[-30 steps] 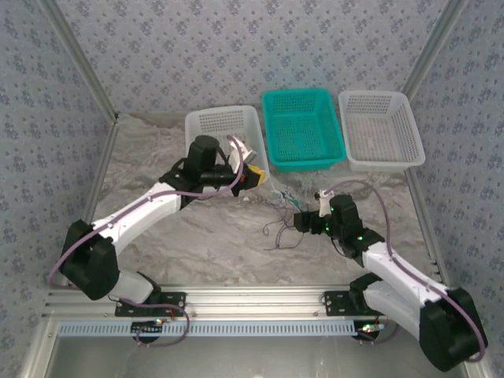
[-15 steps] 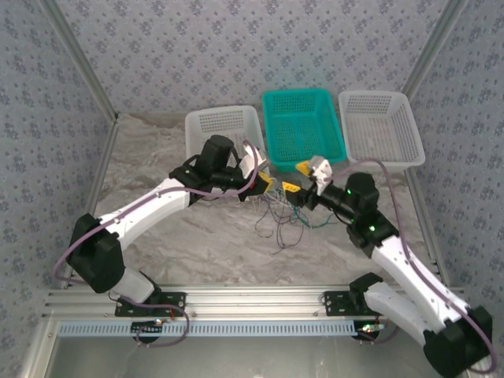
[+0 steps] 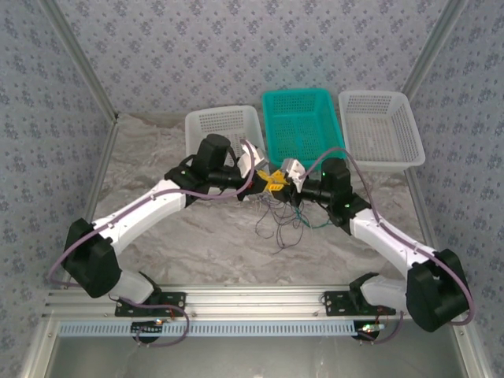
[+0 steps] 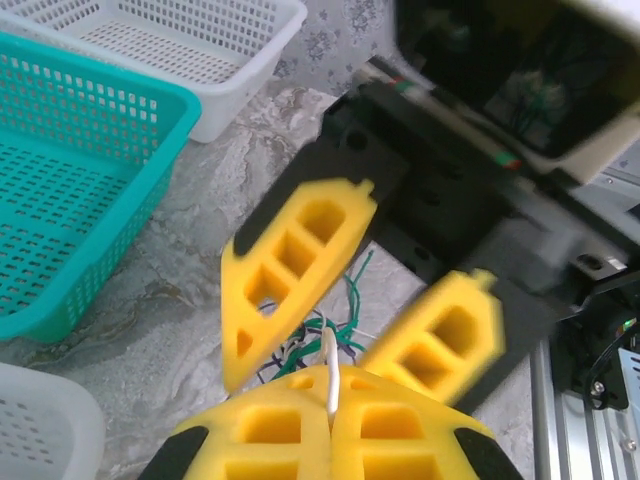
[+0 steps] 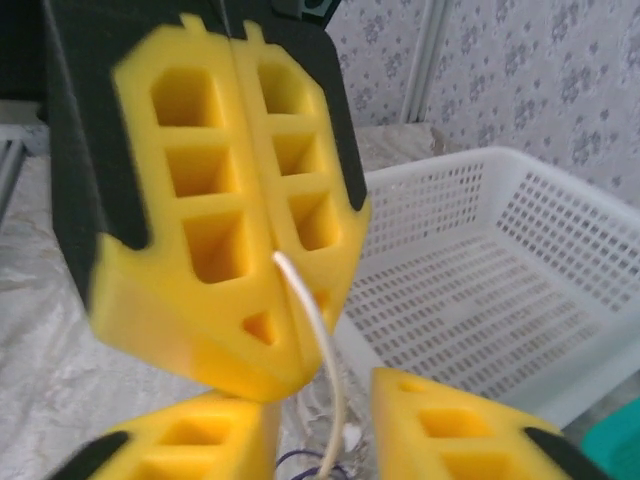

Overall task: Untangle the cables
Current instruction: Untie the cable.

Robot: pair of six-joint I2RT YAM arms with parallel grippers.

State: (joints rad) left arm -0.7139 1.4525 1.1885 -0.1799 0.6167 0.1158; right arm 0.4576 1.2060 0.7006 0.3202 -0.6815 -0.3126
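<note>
Cables are bunched mid-frame; one whitish wire is pinched by the left hand, straddled by the half-open right hand. Closing, then pulling apart, looks needed.

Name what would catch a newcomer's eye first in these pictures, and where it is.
Mid-table, the left gripper and right gripper sit nose to nose, both bright yellow at the tips. The left is shut on a whitish wire, the right's jaws apart either side of it. Thin cables trail beneath, near the teal basket.
</note>
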